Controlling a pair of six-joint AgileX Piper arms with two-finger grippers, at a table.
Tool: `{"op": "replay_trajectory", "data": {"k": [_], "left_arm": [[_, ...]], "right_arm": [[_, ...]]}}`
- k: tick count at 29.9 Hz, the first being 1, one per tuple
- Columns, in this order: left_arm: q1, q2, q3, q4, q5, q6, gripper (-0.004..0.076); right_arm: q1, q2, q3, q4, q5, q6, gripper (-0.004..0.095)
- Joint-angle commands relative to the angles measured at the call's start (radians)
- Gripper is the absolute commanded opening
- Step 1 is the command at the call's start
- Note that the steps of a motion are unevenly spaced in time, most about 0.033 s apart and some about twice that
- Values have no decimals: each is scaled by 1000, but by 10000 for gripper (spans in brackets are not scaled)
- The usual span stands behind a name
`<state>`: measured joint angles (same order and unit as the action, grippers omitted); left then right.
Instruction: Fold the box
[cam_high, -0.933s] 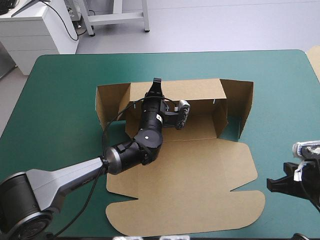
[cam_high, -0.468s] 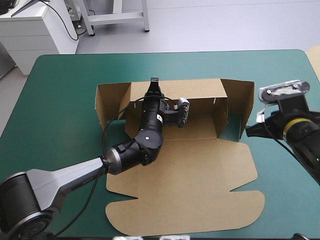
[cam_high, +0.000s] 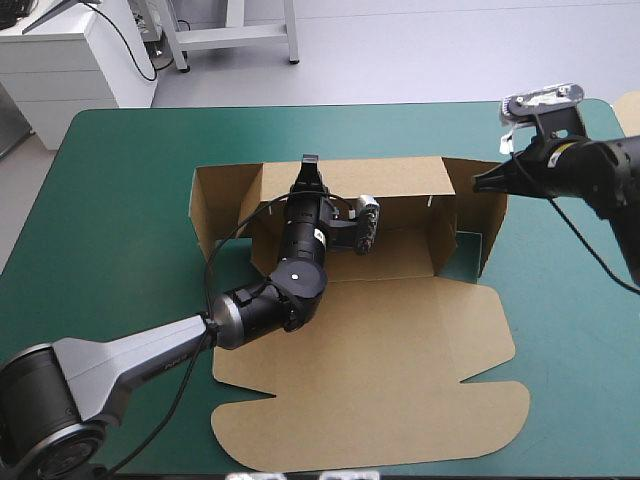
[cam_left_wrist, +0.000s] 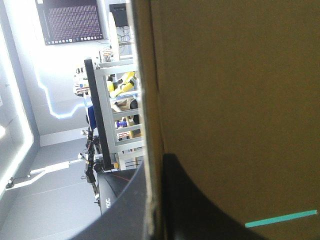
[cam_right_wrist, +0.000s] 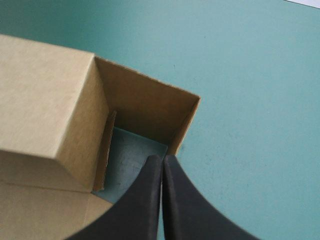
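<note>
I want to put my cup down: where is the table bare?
Bare teal-green cover: along the far edge beyond the brown cardboard box, left of its left wall, right of its lid. Crowded: its back wall at the left gripper, its right wall by the right gripper.

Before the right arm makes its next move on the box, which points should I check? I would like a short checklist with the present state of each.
1. Left gripper holds the far wall of the box: ok, board sits between its fingers.
2. Right gripper is free: ok, shut on nothing.
3. Right gripper is at the right end flap: ok, its tips are just above that corner.
4. Right end flap is tucked in: not ok, teal-green cover shows inside the corner.
5. Lid lies flat: ok.
</note>
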<state>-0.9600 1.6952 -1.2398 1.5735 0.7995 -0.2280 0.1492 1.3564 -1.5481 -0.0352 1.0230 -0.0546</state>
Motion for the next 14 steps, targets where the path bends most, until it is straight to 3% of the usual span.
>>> {"op": "replay_trajectory", "data": {"k": [1,7,14], "left_arm": [[-7,-46,-25,72,35,-11,-8],[-7,-46,-25,72,35,-11,-8],[-7,-29,-25,67,33,-11,-8]], "right_arm": [[-98,62,-99,110,-70,-95,-2],[-175,231,-213,180,-85,-115,-2],[-179,408,-294,231,-67,-129,-2]]}}
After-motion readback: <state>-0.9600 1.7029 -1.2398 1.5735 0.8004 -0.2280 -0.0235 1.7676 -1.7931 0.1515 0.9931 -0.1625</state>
